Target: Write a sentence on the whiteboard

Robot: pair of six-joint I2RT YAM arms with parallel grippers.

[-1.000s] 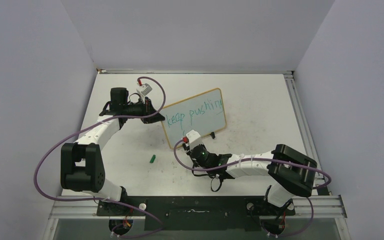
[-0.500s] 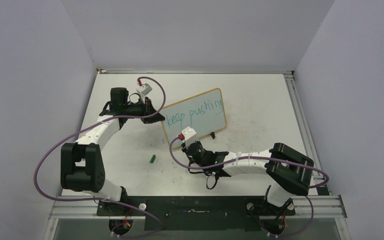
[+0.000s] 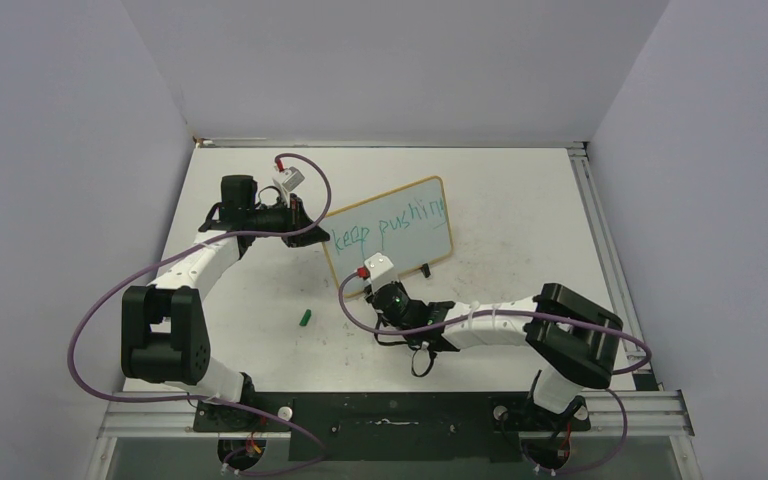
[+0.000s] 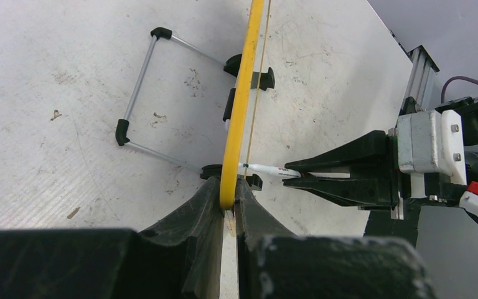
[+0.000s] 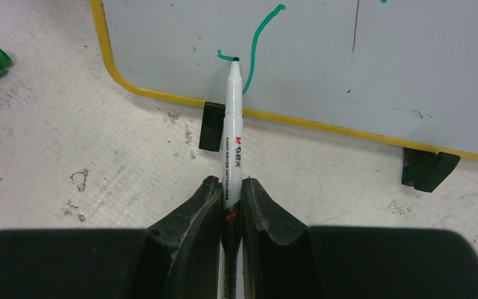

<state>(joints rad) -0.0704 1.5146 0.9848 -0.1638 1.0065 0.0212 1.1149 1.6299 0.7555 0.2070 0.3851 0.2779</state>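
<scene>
whiteboard: stands upright on its long edge near the middle of the table, turned at an angle, its left end nearer the table's near edge; thin yellow frame.
sentence: teal-green handwriting along the top of the board; the top view shows "keep" and then "pushin" with a last letter too small to read. Lower down, by the board's bottom left corner, are two separate green strokes, one long and one short.
left claw: narrow, its two fingers pinching the yellow frame at the board's left edge, one finger on each face.
right claw: narrow, clamped on the barrel of a white marker, low over the table in front of the board.
marker tip: touches the board face at the right end of the short stroke, just above the bottom frame.
clip feet: two black clips under the bottom edge, resting on the table; the marker lies just right of the left one.
wire stand: thin metal loop with black corners, lying on the table behind the board.
green cap: lies on the table left of the right claw, apart from the board.
</scene>
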